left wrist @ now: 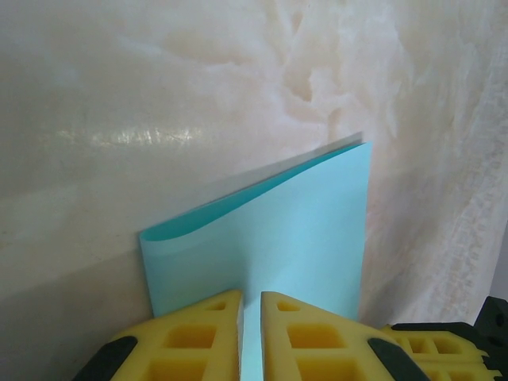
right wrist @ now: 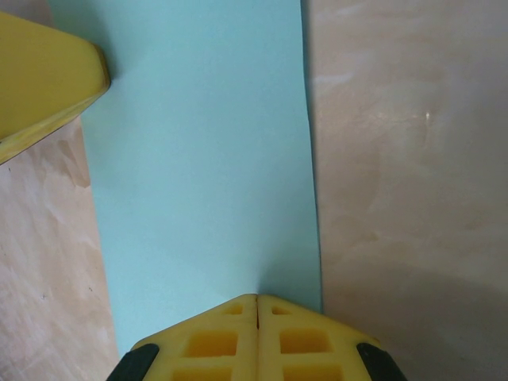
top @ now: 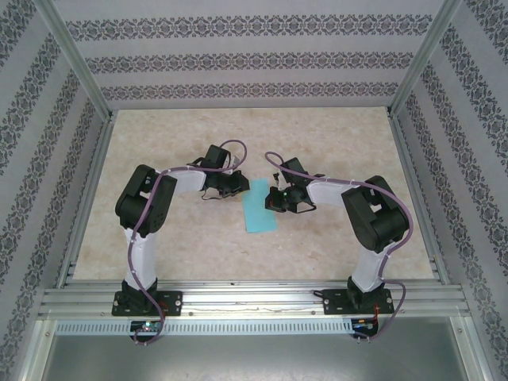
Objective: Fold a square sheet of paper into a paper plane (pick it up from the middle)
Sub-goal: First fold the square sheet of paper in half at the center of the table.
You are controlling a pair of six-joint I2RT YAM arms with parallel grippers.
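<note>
Centrally on the worktop (top: 159, 230), between the arms, lies the sheet of paper (top: 260, 208): turquoise, doubled over into a rectangle. Left tool (left wrist: 252, 298): jaws almost together with a thin slit showing, tips at the sheet's edge. Whether it nips the paper, cannot tell. The upper layer gapes along one edge. Right tool (right wrist: 256, 300): closed tight, tips resting on the opposite edge. Likely handling: very light and limp, creases at once, apt to slide on the smooth top. Best pinned flat mid-edge and lifted by the free layer.
</note>
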